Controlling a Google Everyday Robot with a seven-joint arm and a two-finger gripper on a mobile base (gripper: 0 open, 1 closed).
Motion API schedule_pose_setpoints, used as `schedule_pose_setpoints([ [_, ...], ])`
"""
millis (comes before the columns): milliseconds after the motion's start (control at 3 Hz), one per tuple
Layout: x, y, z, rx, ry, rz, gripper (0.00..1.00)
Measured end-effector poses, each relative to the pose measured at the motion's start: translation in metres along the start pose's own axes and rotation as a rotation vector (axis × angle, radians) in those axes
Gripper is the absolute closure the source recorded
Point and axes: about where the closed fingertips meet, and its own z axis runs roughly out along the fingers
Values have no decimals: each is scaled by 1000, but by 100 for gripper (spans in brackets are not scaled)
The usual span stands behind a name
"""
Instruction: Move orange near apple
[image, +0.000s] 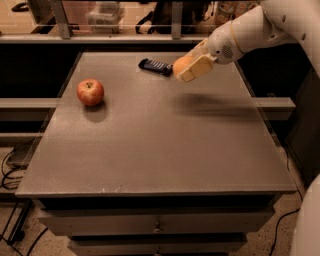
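gripper (186, 70) upper centre of frame, fingers clamped on orange (180, 63), up off table (150, 150); apple (90, 92) well apart, left side

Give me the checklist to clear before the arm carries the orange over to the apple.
1. Grasp: ok. The gripper is shut on the orange, above the far right part of the table.
2. Orange off the surface: ok. Its shadow lies on the table below it, apart from the fruit.
3. Target in place: ok. The apple sits upright on the left side, stem up.
4. Clearance over the dark flat object just left of the gripper: cannot tell.
5. Set-down room: ok. Bare table shows to the right of the apple.
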Motion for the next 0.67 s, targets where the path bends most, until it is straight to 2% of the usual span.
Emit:
schedule_pose_setpoints([
  [333,-25,16,33,-66,-38,-31,100],
  [667,-52,42,81,-156,-85,-38,100],
])
